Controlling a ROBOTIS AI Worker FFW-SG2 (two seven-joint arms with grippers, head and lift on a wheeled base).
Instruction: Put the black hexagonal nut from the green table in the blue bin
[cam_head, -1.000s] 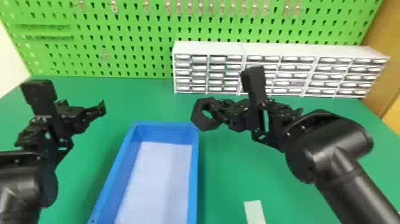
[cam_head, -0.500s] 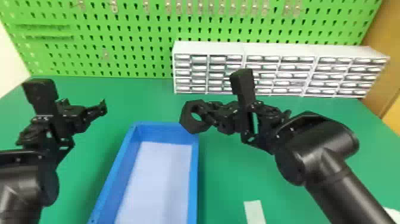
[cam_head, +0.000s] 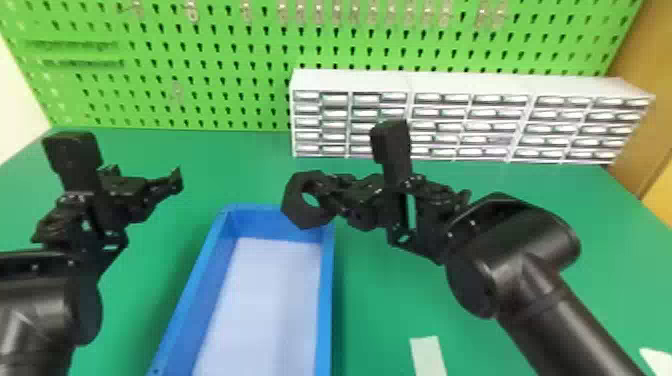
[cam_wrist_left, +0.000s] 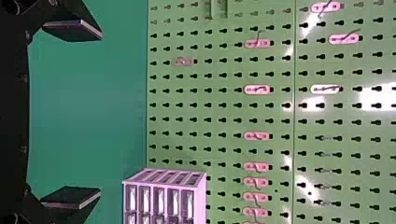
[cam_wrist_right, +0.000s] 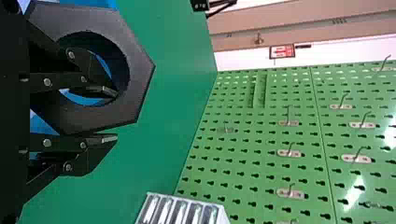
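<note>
My left gripper (cam_head: 144, 176): fingers (cam_wrist_left: 72, 30) spread wide, left forearm (cam_head: 35, 325) behind them. My right gripper (cam_head: 327, 194): fingers (cam_wrist_right: 100, 140) near each other, gripping, right forearm (cam_head: 565, 320) angled back behind them.

Soft shade dims the green counter (cam_head: 390, 310) at nine o'clock from the blue rectangular bin (cam_head: 327, 300); both wrist views catch glare on green pegboard (cam_wrist_left: 224, 112).

The black hexagonal nut (cam_head: 299, 212), thick-walled around a wide round hole, is clasped by its ring in the right pincer (cam_head: 327, 192), raised near the far right corner of the blue bin (cam_head: 326, 280). The oblong, pale-floored bin lies lengthwise on the green tabletop (cam_head: 380, 300).
</note>
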